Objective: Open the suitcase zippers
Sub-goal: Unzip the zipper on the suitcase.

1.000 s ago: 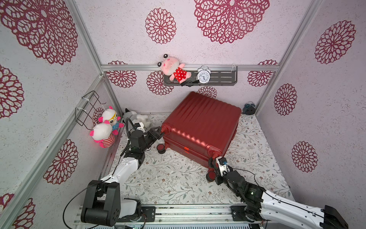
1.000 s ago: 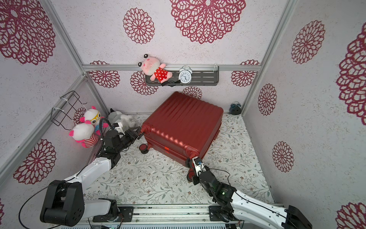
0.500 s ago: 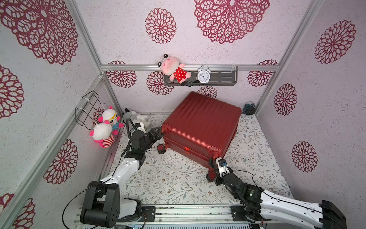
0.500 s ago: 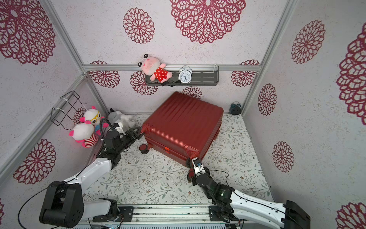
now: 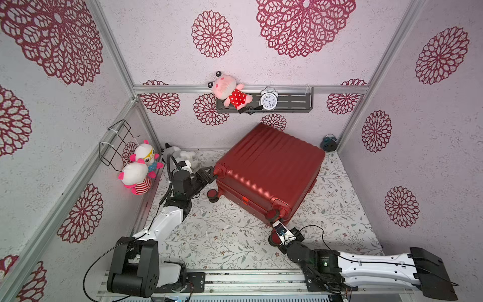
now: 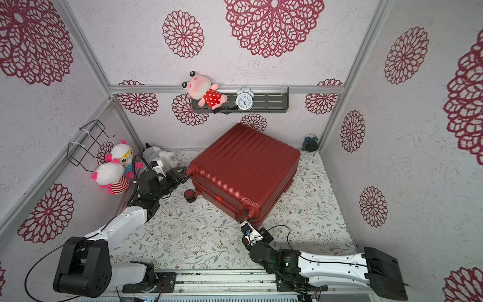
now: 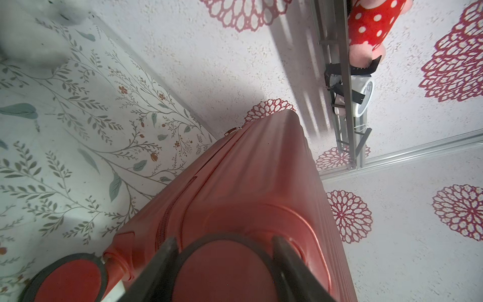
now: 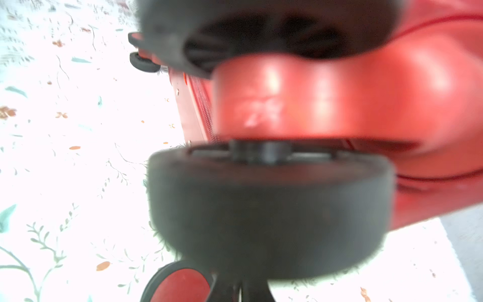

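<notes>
Closed suitcase (image 5: 269, 167) lies broad face down on counter (image 5: 222, 235). Left gripper (image 7: 223, 240) at its left corner, jaws clamped on a wheel (image 7: 222, 272); zipper (image 7: 166, 217) runs just beside. Right gripper (image 8: 236, 287) at its near corner, jaws pinched together and empty, close by second wheel (image 8: 269, 209).

suitcase (image 5: 269, 167): glossy red, ribbed | wheel (image 7: 222, 272) between left fingers (image 7: 156, 264): red hub, black tyre | surface (image 5: 222, 235): white, green leaf print | walls (image 5: 156, 52): pale, crimson rosettes
</notes>
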`<act>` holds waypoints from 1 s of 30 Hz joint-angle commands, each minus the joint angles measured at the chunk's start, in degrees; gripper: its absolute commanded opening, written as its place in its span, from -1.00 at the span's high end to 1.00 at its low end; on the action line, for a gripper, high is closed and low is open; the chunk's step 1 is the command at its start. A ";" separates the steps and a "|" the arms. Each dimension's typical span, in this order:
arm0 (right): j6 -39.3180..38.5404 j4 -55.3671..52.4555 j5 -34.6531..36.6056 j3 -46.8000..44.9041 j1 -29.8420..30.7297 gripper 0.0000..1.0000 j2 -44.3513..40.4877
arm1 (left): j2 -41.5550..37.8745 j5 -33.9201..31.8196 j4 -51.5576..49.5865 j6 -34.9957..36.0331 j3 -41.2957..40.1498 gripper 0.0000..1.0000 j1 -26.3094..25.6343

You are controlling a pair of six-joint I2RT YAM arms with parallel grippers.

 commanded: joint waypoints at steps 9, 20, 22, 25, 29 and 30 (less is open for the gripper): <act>0.88 1.47 -14.07 5.87 -0.57 1.00 8.14 | -1.98 14.86 -6.49 3.29 -0.18 0.65 -6.47; 7.77 -5.93 -20.03 8.49 -19.21 1.00 5.75 | -5.69 10.14 -9.28 3.88 -3.94 0.69 -14.66; 8.17 -6.76 -20.80 8.62 -22.03 1.00 5.04 | -7.24 8.38 -10.98 4.26 -4.19 0.69 -16.80; 9.31 -7.78 -22.06 8.35 -24.95 1.00 3.40 | -9.52 6.52 -12.34 3.91 -5.46 0.69 -19.72; 10.03 -7.79 -23.03 7.26 -25.73 1.00 0.97 | -13.17 3.64 -13.37 3.29 -7.01 0.69 -24.35; 10.00 -7.49 -23.66 7.07 -25.88 1.00 0.42 | -14.02 3.27 -13.83 3.35 -6.95 0.67 -25.45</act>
